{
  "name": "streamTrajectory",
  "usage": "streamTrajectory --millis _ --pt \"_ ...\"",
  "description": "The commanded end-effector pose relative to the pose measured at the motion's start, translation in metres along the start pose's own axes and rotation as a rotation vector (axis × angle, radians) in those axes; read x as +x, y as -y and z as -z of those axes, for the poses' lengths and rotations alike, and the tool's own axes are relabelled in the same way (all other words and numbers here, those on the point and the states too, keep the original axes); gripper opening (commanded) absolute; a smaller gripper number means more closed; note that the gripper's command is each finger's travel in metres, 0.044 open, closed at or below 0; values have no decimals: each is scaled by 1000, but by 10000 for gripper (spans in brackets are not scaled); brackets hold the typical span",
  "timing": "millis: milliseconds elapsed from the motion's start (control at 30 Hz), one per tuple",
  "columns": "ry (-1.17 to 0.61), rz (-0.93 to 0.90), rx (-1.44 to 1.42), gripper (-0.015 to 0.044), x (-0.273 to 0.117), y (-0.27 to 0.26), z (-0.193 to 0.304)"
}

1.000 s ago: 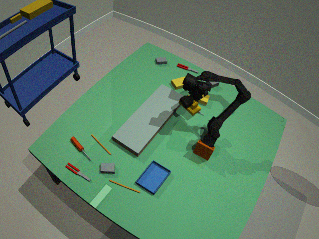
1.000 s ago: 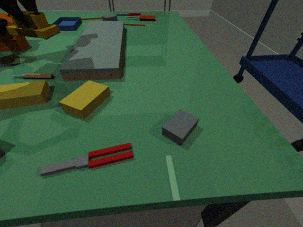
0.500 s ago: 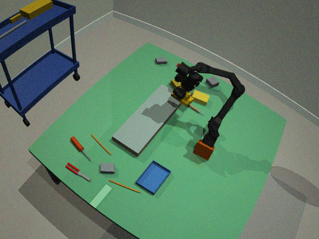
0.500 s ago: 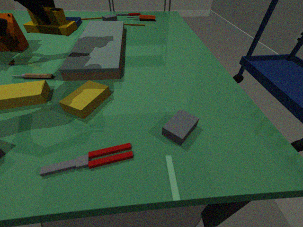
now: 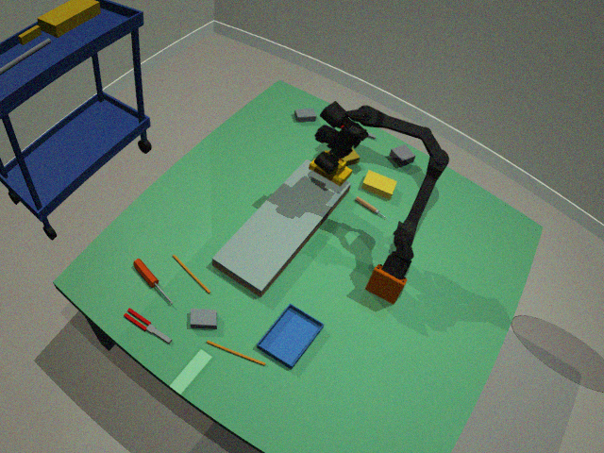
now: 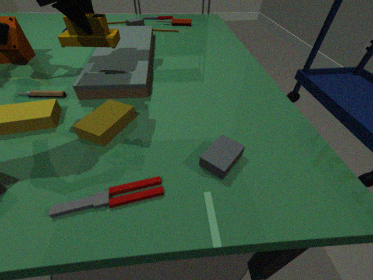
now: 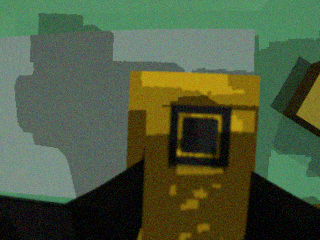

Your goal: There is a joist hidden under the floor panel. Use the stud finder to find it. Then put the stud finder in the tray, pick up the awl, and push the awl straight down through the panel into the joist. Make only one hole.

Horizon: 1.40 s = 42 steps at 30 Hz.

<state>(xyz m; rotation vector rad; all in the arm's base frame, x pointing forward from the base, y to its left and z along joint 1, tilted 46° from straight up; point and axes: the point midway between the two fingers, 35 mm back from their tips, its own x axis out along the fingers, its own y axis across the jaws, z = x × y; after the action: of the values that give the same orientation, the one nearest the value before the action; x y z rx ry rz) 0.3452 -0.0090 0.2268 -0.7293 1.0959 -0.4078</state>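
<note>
The yellow stud finder (image 5: 342, 176) (image 6: 112, 37) (image 7: 192, 91) is held upright, raised above the far end of the grey floor panel (image 5: 263, 243) (image 6: 134, 34) (image 7: 15, 152) as seen in the top view. Its shadow falls on the panel. A dark square with a yellow outline shows on it in the wrist view. My gripper (image 5: 329, 163) (image 6: 85, 25) (image 7: 190, 168) is shut on it. The awl (image 5: 366, 205) (image 6: 46, 93), with a wooden handle, lies on the table beside the panel. The blue tray (image 5: 291, 336) is empty. The joist is hidden.
Yellow blocks (image 5: 378, 184) (image 6: 105, 120) lie near the panel's far end. Grey blocks (image 5: 305, 114) (image 5: 402, 155) (image 5: 203, 318), red-handled pliers (image 5: 144, 327) (image 6: 135, 192), an orange screwdriver (image 5: 146, 273) and orange sticks (image 5: 191, 274) (image 5: 236, 353) lie around. A blue cart (image 5: 73, 131) stands beside the table.
</note>
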Motion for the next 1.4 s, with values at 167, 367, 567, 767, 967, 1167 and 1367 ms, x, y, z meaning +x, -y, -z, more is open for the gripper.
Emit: streamTrajectory --millis 167,367,567,767,967,1167,1367 --pt "19 -7 -32 0 6 8 -20" --pt "18 -7 -32 0 12 8 -19" --pt "18 -8 -32 0 21 8 -18" --pt "18 -8 -31 0 30 8 -16" --pt "18 -7 -31 0 38 9 -14" --pt "18 -6 -31 0 47 9 -11" --pt "18 -5 -32 0 56 10 -9"
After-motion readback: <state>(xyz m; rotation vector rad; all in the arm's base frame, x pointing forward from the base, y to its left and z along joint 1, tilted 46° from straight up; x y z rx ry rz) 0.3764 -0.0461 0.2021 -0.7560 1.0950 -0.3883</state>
